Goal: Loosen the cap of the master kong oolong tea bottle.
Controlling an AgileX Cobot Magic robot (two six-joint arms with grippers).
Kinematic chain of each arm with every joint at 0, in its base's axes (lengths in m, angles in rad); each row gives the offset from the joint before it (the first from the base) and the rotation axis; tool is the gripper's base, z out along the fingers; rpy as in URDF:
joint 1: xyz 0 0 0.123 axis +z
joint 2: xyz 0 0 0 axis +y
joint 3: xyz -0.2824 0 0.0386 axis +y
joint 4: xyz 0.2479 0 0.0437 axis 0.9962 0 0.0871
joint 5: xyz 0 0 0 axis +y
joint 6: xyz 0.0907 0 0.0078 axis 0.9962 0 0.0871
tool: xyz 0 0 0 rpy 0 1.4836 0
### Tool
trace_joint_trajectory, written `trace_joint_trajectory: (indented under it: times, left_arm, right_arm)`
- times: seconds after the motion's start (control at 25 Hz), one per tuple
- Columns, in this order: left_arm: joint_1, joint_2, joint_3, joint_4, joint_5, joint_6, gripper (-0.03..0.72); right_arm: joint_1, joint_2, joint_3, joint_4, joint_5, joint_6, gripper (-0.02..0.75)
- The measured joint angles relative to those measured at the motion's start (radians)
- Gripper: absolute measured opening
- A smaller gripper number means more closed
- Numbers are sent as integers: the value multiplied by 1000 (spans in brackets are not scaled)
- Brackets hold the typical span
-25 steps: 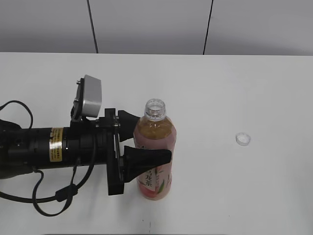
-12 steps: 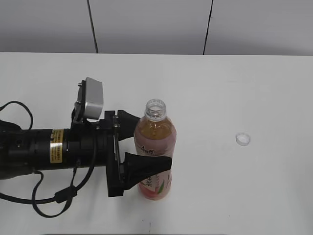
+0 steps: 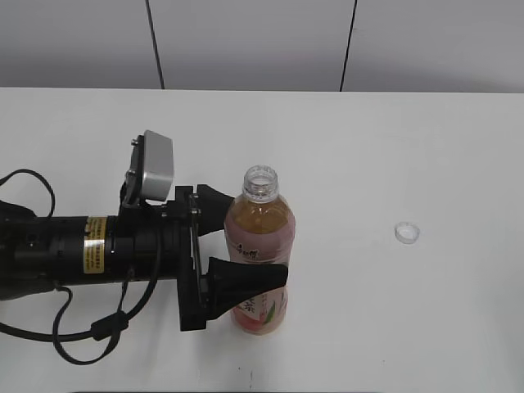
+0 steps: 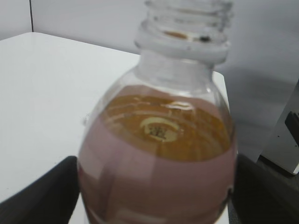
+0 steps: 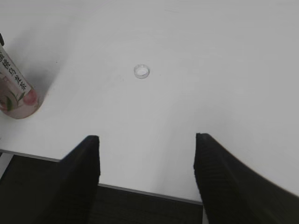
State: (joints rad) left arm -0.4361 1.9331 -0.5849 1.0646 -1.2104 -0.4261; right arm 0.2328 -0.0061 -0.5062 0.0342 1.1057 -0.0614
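The master kong oolong tea bottle (image 3: 260,246) stands upright on the white table, its neck open with no cap on it. It fills the left wrist view (image 4: 159,154), and its base shows at the left edge of the right wrist view (image 5: 14,93). The small white cap (image 3: 406,232) lies on the table to the bottle's right, apart from it, and also shows in the right wrist view (image 5: 141,71). My left gripper (image 3: 259,237) comes in from the left with a finger on each side of the bottle's body (image 4: 156,191); the jaws are spread. My right gripper (image 5: 147,140) is open and empty above the table's front edge.
The white table (image 3: 426,147) runs back to a grey panelled wall (image 3: 246,41). The left arm and its cables (image 3: 82,254) lie across the left front of the table. The table's front edge (image 5: 140,191) shows below the right gripper.
The near finger of my left gripper has moved away from the bottle's side, widening the jaws. The bottle and cap have stayed put.
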Motion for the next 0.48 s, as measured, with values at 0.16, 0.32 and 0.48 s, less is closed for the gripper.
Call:
trace_joint_trajectory:
  times: [0.16,0.32,0.48]
  left_arm:
    - [0,0,0,6,0,-1,588]
    - [0,0,0,23,0,-15,588]
    - [1,0,0,26,0,-16,590]
  right_arm:
    - [0,0,0,0,0,0,482]
    - [0,0,0,0,0,0,482]
    - [0,0,0,0,0,0,482]
